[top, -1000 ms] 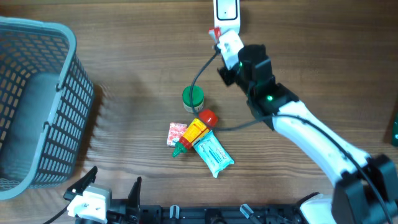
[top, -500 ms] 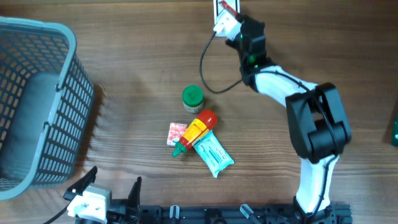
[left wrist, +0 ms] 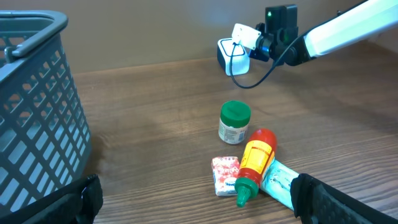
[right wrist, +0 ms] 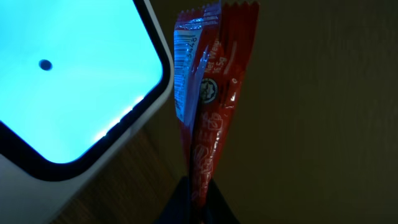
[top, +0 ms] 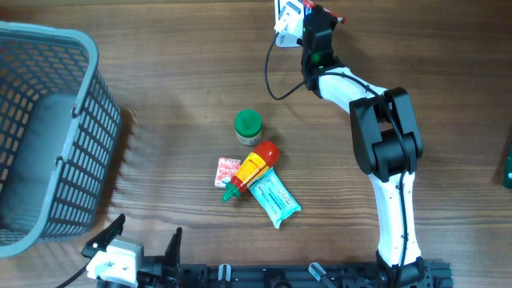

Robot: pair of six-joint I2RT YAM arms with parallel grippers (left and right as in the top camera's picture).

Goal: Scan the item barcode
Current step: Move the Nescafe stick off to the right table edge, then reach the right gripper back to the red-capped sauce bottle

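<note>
Jaws of the right gripper (top: 310, 14) are clenched on a red sachet (right wrist: 214, 118); those of the left gripper (top: 141, 238) stand released at the near edge of the table (top: 160, 64).

Overhead view: the sachet is held at the far edge, just right of the scanner (top: 285, 14), so the presenting step is judged to be in hand. A green-lidded jar (top: 248, 124), a ketchup bottle (top: 254, 168), a small packet (top: 227, 172) and a teal pouch (top: 276, 198) are left mid-table, and a basket (top: 88, 96) at the left. One second before, the right gripper was just near of the scanner; it is now carried farther, with the arm folded steeply. All else is unchanged.

Left wrist view: scanner and right gripper are seen close together far off; the sachet cannot be made out.

Right wrist view: the sachet is pinched by its lower end, upright, with its barcode strip (right wrist: 185, 68) facing the camera beside the corner of the lit window (right wrist: 62, 74). A shift left and a twist are judged necessary, so that the strip is turned to the window.
</note>
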